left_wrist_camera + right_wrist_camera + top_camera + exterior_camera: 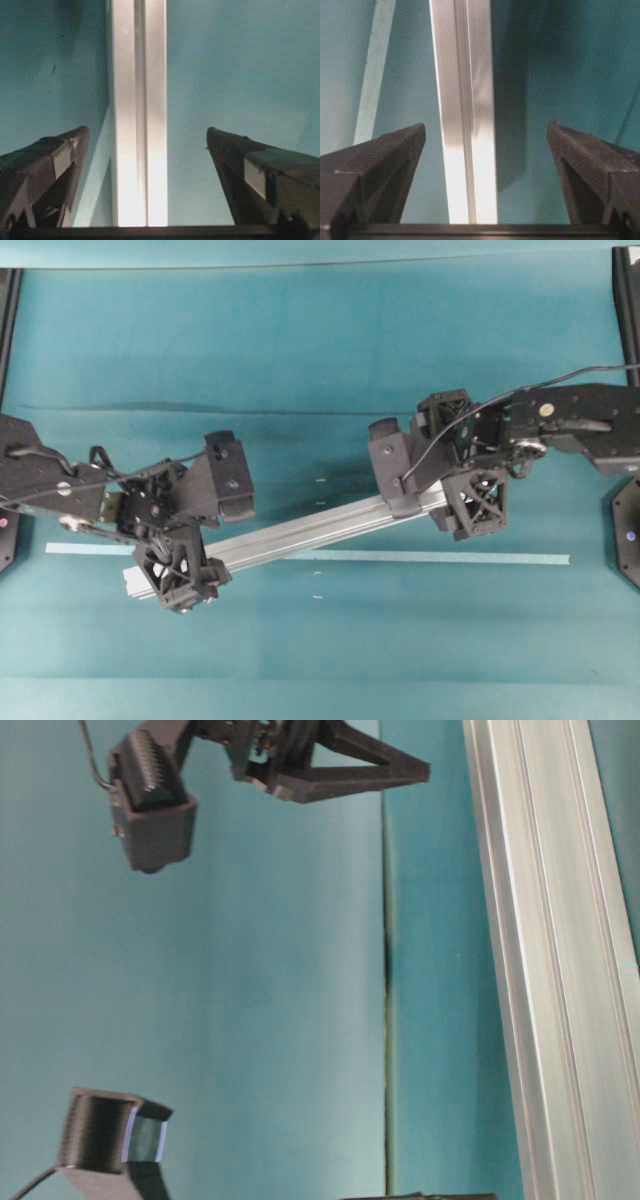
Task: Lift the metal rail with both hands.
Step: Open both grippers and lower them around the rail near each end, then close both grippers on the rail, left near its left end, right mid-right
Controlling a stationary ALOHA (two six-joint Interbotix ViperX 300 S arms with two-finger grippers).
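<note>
Teal cloth covers the table [300, 340], where the long grooved silver aluminium rail [300, 532] lies diagonally across a pale tape strip [450, 557]. Both black lattice-fingered grippers, left [205, 530] and right [432, 483], straddle its ends, jaws spread wide, gripping nothing.

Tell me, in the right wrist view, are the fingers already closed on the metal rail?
No. The fingers stand wide apart, with teal table visible on both sides of the metal rail.

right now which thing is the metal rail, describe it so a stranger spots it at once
On the teal table, between both open grippers, a long bar lies slanted. That is the metal rail: silver and grooved, unlike the thin flat pale tape strip it crosses.
</note>
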